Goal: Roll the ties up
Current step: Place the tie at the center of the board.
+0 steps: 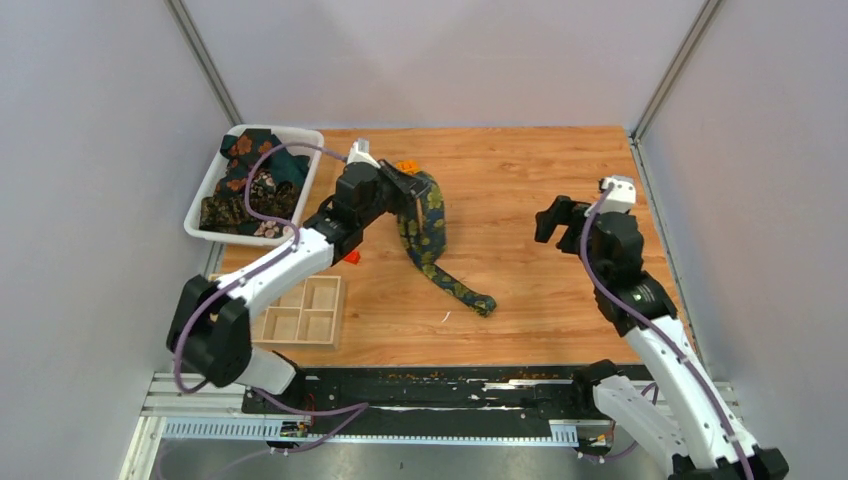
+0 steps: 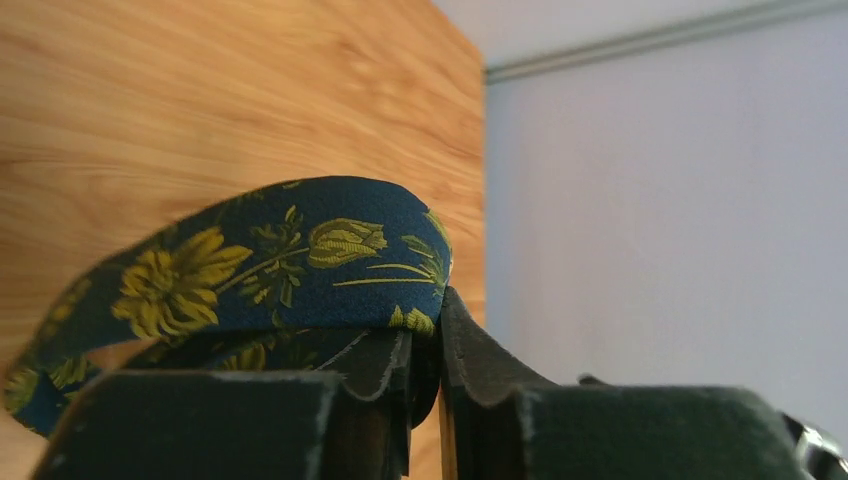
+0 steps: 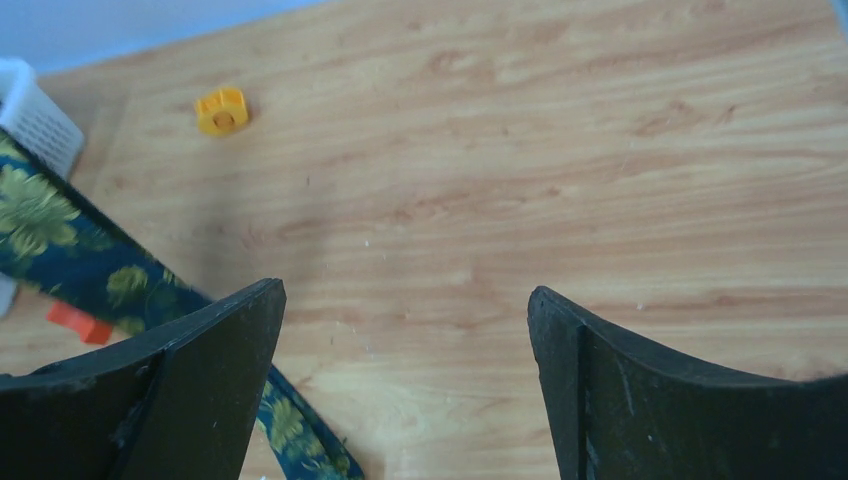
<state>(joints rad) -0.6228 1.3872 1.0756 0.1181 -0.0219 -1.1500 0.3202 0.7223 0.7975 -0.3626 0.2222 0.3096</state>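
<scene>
The wooden table (image 1: 560,180) carried all the work. The left arm reached to its far left part and the right arm stood well apart over its right side. The left gripper (image 1: 403,186) was closed narrow on a fold of the navy tie with yellow-green flowers (image 1: 452,283). In the left wrist view the fabric (image 2: 300,250) arched over the fingertips, pinched between the jaws. The hold was judged to lift one end as a loop so that rolling could start from there. The rest of the tie trailed down onto the table toward the near centre and ended in a small curl. The right gripper (image 1: 556,220) hovered above bare wood with its jaws wide and nothing between them. It was judged to be waiting to steady or receive the free length, which crossed the lower left of its wrist view (image 3: 60,250). The white basket (image 1: 207,182) at the far left corner held the other ties (image 1: 228,208), dark green with orange and pinkish blooms, heaped loosely and unrolled. The wooden compartment tray (image 1: 305,310) sat near the left arm's base. No tie showed in its compartments, and it was judged to be the destination for finished rolls. An orange plastic piece (image 1: 405,166) lay just beyond the left gripper, and a red piece (image 1: 350,257) lay beside the left forearm.
</scene>
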